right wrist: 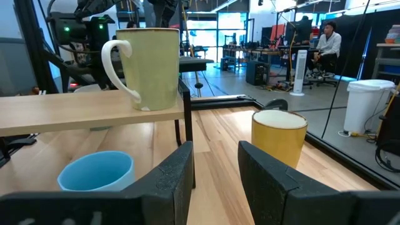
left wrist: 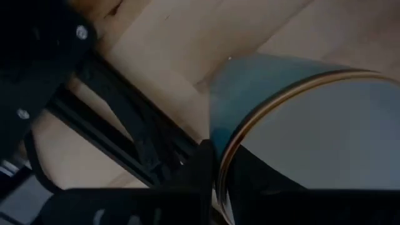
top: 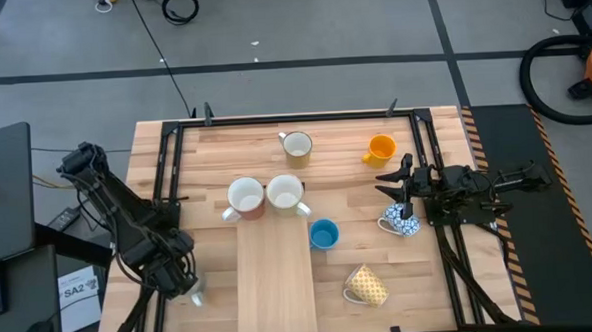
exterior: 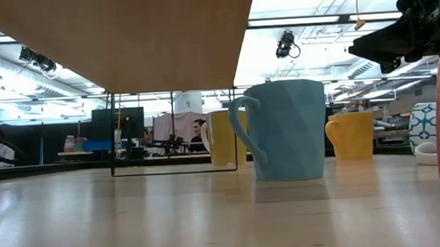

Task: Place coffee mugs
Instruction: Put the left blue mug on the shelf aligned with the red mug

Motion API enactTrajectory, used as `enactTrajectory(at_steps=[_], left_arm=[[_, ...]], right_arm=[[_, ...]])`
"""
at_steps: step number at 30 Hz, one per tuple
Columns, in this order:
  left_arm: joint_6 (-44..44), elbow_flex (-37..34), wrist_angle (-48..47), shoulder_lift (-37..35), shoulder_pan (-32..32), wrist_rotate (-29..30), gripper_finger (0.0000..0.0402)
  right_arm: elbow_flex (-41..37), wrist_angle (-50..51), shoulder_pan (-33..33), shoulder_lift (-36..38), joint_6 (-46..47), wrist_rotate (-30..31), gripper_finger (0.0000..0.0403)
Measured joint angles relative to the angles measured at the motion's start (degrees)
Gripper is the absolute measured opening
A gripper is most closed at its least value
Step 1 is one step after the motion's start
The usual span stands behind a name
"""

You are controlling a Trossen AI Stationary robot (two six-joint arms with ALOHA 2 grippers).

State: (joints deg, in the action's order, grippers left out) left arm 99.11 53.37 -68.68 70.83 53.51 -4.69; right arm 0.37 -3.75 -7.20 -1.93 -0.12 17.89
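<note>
Eight mugs counted from above, all placed here against the raised wooden shelf that runs down the middle of the counter. One reddish and one pale green mug stand side by side, touching, on the shelf's far end. One mustard-yellow mug sits on the counter beyond that end. One orange mug stands well off to the shelf's right, near the far corner. One bright blue mug is just beside the shelf's right edge. One yellow patterned mug lies tipped on its side, right of the shelf's near part. One blue-and-white patterned mug sits further right again, directly beneath the right gripper. That arm reaches in low from the counter's right edge; its jaws stand a little apart with nothing between them, seen in the wrist view. The left arm is folded back at the counter's left edge, left gripper pointing down at the near-left corner; its own camera shows a gold-rimmed pale cup close against it, and the jaws grip it by the rim.
</note>
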Motion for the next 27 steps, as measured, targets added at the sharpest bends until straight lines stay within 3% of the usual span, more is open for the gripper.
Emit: enactTrajectory(at_steps=[13, 27], left_arm=[[-21.7, 13.9, 0.6, 0.0, -2.3, 0.0, 0.0033], [-47.7, 29.8, 1.2, 0.5, -16.1, 2.2, 0.0035]], right_arm=[[0.0, 0.0, 0.0, 0.0, 0.0, 0.0, 0.0133], [0.0, 0.0, 0.0, 0.0, 0.0, 0.0, 0.0133]])
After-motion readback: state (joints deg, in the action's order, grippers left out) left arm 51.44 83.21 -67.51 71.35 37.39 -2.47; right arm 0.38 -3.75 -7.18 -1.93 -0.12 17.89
